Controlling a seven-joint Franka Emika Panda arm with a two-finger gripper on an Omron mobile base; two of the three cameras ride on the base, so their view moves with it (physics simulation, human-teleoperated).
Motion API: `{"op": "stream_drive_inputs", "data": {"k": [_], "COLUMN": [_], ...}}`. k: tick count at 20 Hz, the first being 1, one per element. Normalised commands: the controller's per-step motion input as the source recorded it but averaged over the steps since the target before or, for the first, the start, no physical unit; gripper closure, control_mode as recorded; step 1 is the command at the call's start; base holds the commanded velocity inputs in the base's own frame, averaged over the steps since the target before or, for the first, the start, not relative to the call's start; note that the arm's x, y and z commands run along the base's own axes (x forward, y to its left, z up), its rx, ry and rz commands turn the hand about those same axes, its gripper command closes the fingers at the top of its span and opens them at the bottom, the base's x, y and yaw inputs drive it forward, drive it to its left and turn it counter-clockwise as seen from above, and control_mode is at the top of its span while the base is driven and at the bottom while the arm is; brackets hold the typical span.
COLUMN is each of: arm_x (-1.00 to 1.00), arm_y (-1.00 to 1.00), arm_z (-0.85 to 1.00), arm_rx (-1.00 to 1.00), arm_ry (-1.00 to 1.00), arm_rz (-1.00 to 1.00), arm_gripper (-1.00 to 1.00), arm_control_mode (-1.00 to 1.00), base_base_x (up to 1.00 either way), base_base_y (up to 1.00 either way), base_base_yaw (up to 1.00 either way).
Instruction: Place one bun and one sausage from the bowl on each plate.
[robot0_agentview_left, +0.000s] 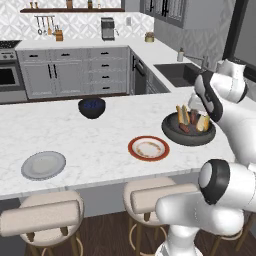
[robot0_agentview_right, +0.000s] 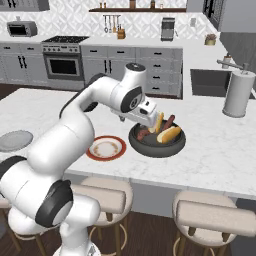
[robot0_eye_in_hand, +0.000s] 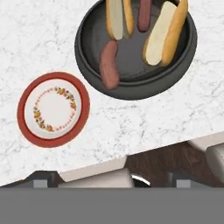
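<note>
Overhead, the robot's two-finger gripper (robot0_agentview_right: 150, 116), jaws apart and empty, hovers above the wide dark grey bowl (robot0_eye_in_hand: 175, 76) of tan buns (robot0_eye_in_hand: 165, 34) and reddish-brown sausages (robot0_eye_in_hand: 108, 64), beside the red-rimmed plate (robot0_eye_in_hand: 53, 109).

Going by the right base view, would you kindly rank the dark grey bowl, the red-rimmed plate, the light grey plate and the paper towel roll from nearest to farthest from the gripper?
1. Bowl, directly beneath the gripper.
2. Red-rimmed plate, just left of the bowl.
3. Paper towel roll, far right by the sink.
4. Light grey plate, at the counter's far left end.

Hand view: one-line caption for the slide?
Looking down on the dark bowl holding two buns and two sausages, beside the empty red-rimmed plate.
</note>
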Motion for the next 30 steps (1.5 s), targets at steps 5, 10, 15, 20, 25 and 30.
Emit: {"op": "stream_drive_inputs", "data": {"k": [5,10,15,20,25,30], "arm_x": [0.45,0.51,0.51,0.42,0.34,0.32], "arm_y": [-0.36,-0.39,-0.32,-0.25,-0.22,-0.21], "arm_z": [-0.59,-0.33,-0.23,-0.39,-0.36,-0.28], "arm_rx": [-0.11,-0.07,-0.01,-0.04,-0.06,-0.04], "arm_ry": [0.11,0.17,0.09,0.0,0.0,0.0], "arm_rz": [-0.22,-0.19,-0.08,-0.04,-0.03,-0.01], "arm_gripper": [-1.0,-1.0,-1.0,-1.0,-1.0,-1.0], "arm_control_mode": [-1.0,-1.0,-1.0,-1.0,-1.0,-1.0], "base_base_x": [0.0,0.0,0.0,0.0,0.0,0.0], "base_base_y": [0.0,0.0,0.0,0.0,0.0,0.0], "base_base_yaw": [0.0,0.0,0.0,0.0,0.0,0.0]}}
